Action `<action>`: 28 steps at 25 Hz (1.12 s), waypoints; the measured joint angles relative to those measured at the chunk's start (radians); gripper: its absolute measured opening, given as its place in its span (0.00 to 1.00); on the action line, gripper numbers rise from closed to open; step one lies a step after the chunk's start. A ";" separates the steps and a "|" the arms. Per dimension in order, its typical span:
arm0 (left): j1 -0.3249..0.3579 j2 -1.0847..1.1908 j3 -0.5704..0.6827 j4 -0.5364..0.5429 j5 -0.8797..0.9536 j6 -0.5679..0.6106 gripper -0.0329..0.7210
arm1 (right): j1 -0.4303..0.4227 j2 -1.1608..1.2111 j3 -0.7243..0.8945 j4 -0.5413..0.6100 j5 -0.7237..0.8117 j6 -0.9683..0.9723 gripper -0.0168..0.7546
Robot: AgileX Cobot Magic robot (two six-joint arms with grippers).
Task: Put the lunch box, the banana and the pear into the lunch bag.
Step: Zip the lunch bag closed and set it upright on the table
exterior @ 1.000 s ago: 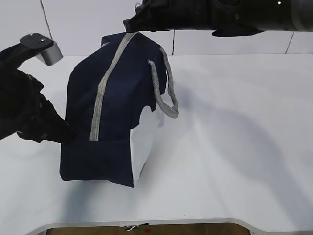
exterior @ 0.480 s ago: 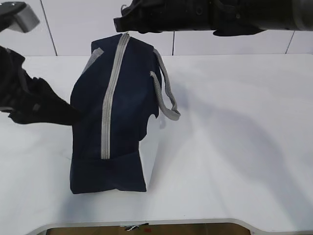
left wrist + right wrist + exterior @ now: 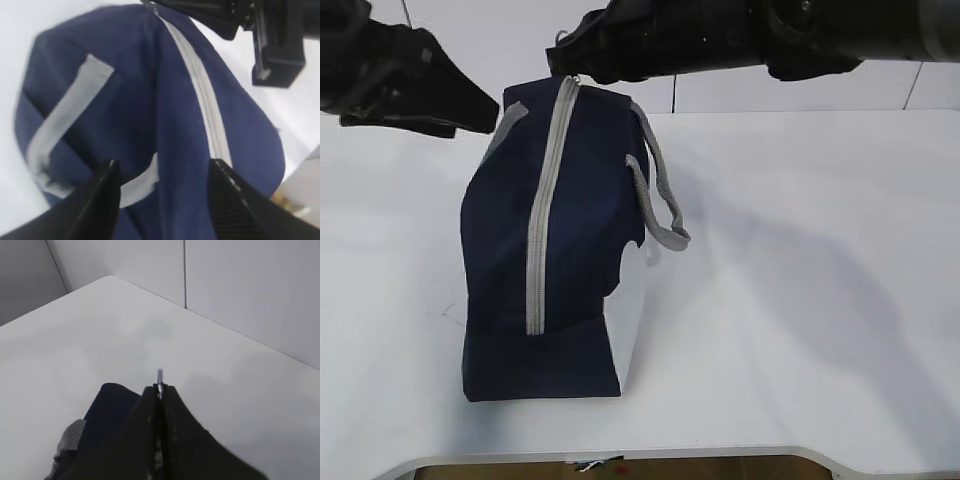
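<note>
The navy lunch bag (image 3: 585, 220) stands on its end on the white table, its grey zipper (image 3: 542, 220) closed down the face. My right gripper (image 3: 566, 72) is at the bag's top end, shut on the metal zipper pull (image 3: 160, 376); the right wrist view shows the right gripper (image 3: 160, 388) with its jaws pressed together. My left gripper (image 3: 485, 118) hovers at the upper left, apart from the bag. In the left wrist view the left gripper (image 3: 165, 170) is open, and the lunch bag (image 3: 150, 115) and my right gripper lie beyond it. The lunch box, the banana and the pear are out of view.
A grey webbing handle (image 3: 658, 190) loops off the bag's right side. The white table (image 3: 800, 300) stretches to the right and front of the bag. A white panelled wall (image 3: 240, 290) rises behind the table.
My left gripper has opened, let go of the bag's left side and risen to the upper left. The bag has swung more upright. The right gripper has kept its hold.
</note>
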 joint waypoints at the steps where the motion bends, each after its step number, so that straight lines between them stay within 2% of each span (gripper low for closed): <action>1: 0.000 0.028 -0.014 -0.018 0.018 -0.002 0.60 | 0.000 0.000 0.000 -0.004 -0.008 0.010 0.04; 6: 0.002 0.131 -0.073 -0.074 0.061 -0.015 0.51 | 0.000 0.000 0.000 -0.009 -0.040 0.030 0.04; 9: 0.002 0.158 -0.088 -0.080 0.107 -0.021 0.49 | 0.000 0.000 0.000 -0.009 -0.046 0.031 0.04; 11: 0.002 0.163 -0.087 -0.071 0.121 -0.021 0.44 | 0.000 0.000 0.000 -0.009 -0.046 0.034 0.04; 14: 0.002 0.167 -0.087 -0.041 0.144 -0.023 0.20 | 0.000 0.000 0.000 -0.009 -0.050 0.034 0.04; 16: 0.002 0.167 -0.087 -0.024 0.152 -0.005 0.11 | 0.000 0.000 0.000 -0.011 -0.051 0.034 0.04; 22: 0.002 0.168 -0.130 0.009 0.195 0.108 0.08 | 0.000 0.000 -0.014 -0.011 -0.035 0.036 0.04; 28: 0.002 0.168 -0.228 0.143 0.304 0.188 0.08 | 0.000 0.000 -0.027 -0.011 0.038 0.036 0.04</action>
